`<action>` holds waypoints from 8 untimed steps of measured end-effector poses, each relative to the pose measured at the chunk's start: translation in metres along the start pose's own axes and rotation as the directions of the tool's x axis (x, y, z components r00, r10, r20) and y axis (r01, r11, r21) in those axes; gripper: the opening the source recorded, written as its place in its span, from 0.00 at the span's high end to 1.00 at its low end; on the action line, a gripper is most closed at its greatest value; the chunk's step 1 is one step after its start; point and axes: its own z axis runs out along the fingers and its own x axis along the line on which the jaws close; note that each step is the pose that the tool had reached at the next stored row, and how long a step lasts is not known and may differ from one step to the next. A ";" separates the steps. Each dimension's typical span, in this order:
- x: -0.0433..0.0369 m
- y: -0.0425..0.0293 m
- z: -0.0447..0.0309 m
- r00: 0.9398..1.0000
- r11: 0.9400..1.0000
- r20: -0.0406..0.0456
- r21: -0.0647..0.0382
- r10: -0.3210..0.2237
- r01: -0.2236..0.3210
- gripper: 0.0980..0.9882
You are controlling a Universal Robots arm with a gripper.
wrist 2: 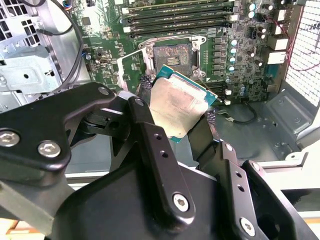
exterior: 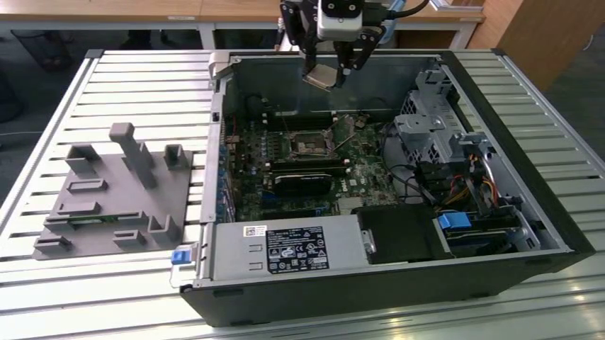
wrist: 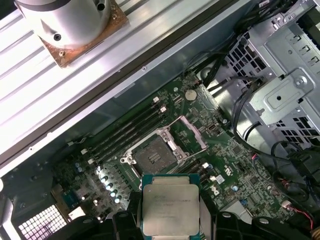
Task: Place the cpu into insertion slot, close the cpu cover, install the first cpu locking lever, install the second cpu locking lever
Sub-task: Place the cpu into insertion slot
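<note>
Fingers (wrist 2: 150,145) on tilted cpu (wrist 2: 175,107), apart from insertion slot (wrist 2: 172,56)

A slatted metal table (exterior: 123,85) stands before wooden desks (exterior: 113,8) on dark floor (exterior: 581,92).

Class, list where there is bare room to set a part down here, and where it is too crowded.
Free: bare slats of the table between the grey fixture and the far edge, and the near strip before the case. Crowded: around the insertion slot, hemmed by memory slots, cables and drive cage; the gripper holds the cpu over the case.
</note>
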 end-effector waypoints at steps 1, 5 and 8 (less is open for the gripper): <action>0.0000 0.0000 0.0000 1.000 1.000 0.000 0.000 0.003 -0.003 0.50; 0.0000 0.0000 0.0002 1.000 1.000 0.001 0.000 0.016 -0.016 0.50; 0.0000 0.0000 0.0002 1.000 1.000 0.002 -0.001 0.026 -0.026 0.50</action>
